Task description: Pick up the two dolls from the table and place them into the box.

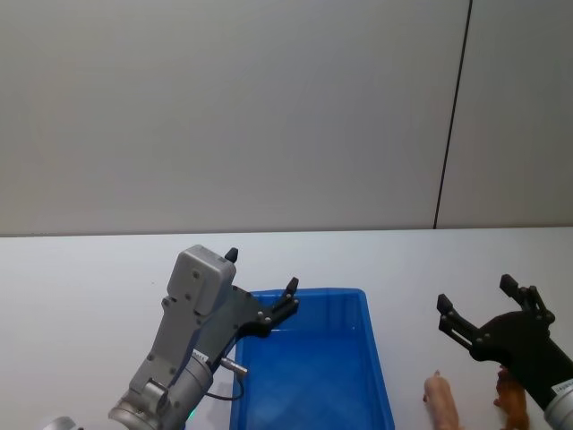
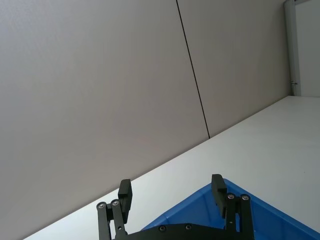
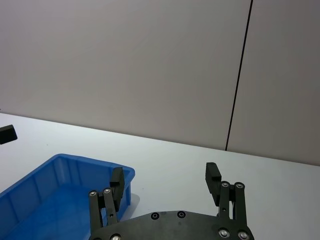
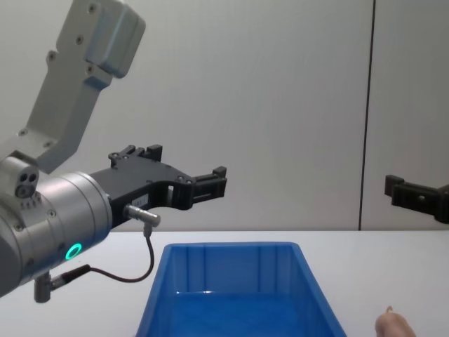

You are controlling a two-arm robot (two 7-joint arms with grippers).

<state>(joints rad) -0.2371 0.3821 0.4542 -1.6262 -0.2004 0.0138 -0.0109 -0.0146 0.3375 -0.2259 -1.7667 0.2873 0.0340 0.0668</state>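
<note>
Your released left hand hangs over the ribbed plastic box; right of it, your released right hand is above the soft pink doll and brown doll.

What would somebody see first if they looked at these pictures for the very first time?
The bright blue box jumps out, sitting in the middle of the white table. Two black grippers hover open: the left gripper above the box's far left corner, the right gripper above the table to the box's right. On the table by the right one lie a pale pink doll and a brown doll.
</note>
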